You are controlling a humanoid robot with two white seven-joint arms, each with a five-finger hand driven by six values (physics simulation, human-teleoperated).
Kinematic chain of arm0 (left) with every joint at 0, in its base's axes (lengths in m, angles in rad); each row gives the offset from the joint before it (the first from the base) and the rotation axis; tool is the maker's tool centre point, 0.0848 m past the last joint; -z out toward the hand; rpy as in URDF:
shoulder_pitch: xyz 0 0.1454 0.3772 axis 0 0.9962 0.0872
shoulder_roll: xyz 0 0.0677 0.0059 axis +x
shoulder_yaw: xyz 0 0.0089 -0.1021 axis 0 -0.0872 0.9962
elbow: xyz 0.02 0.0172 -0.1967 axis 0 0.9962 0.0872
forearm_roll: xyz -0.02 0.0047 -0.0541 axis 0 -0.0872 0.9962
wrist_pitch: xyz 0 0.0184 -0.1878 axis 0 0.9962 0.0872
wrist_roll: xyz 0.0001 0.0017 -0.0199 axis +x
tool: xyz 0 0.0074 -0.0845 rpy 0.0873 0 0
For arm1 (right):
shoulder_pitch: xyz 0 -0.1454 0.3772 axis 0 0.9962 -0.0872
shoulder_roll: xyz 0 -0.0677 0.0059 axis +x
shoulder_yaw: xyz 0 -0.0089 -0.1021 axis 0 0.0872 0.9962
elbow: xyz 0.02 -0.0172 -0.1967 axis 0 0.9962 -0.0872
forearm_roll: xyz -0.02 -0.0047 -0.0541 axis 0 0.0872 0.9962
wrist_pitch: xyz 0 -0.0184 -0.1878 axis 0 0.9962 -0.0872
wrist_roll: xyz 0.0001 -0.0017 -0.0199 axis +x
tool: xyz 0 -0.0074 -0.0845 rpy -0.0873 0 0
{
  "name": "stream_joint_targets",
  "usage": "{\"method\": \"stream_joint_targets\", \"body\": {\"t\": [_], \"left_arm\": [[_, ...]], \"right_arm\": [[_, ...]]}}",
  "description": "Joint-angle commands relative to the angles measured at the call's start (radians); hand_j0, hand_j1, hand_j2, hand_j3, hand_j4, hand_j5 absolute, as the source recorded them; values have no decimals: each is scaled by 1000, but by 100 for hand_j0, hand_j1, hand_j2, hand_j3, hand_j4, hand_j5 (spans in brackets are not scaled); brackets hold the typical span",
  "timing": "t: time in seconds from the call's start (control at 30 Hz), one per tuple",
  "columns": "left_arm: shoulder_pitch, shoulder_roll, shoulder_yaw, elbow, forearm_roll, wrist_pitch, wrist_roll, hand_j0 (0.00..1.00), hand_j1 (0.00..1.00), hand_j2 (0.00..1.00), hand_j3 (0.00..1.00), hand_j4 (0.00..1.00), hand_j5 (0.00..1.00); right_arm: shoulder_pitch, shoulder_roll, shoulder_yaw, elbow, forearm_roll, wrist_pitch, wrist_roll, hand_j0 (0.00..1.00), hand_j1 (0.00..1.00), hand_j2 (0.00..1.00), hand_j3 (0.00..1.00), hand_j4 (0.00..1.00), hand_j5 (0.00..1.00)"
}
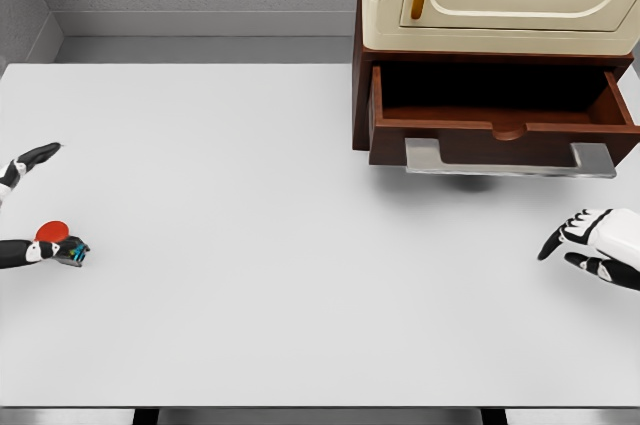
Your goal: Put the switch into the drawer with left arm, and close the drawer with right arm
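My left hand (40,235) at the table's left edge is open, fingers and thumb spread apart, by the switch (62,242); it looks small, rigid, light. I'd grip its sides.

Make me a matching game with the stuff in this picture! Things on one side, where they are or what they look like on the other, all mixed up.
Things:
1. drawer
2. switch
3. right hand
4. drawer handle

Descriptions:
A. silver bar
B. at the table's left edge, by the left hand
C. pulled open, dark wood
D. white, fingers relaxed, at the right edge

Pairs: 1-C, 2-B, 3-D, 4-A
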Motion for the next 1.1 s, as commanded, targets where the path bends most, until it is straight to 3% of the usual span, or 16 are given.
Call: {"method": "stream_joint_targets", "body": {"t": [0.0, 0.13, 0.37, 0.63, 0.73, 1.07], "left_arm": [[3, 3, 0, 35, 65, 2, -1, 100, 100, 100, 100, 100, 100], [54, -4, -3, 82, 82, 2, -1, 100, 100, 100, 100, 100, 100], [58, -34, -31, 95, 70, 2, -2, 100, 100, 100, 100, 100, 100], [8, -63, -38, 156, 62, 2, -4, 100, 100, 100, 100, 100, 100], [-38, -63, -75, 226, 57, 2, -4, 100, 100, 100, 100, 100, 100], [-48, -56, -95, 274, 57, 2, -2, 100, 100, 100, 100, 100, 100]], "right_arm": [[0, -13, 0, 2, -6, 1, -2, 52, 52, 52, 52, 52, 52], [0, -34, 0, 1, -6, 1, 1, 52, 52, 52, 52, 52, 52], [2, -31, 1, -7, -8, 1, 5, 52, 52, 52, 52, 52, 52], [2, -33, 3, -9, -8, 1, 7, 52, 52, 52, 52, 52, 52], [2, -33, 4, -9, -8, 1, 7, 52, 52, 52, 52, 52, 52], [-8, -31, 1, -9, -6, 1, 10, 52, 52, 52, 52, 52, 52]]}}
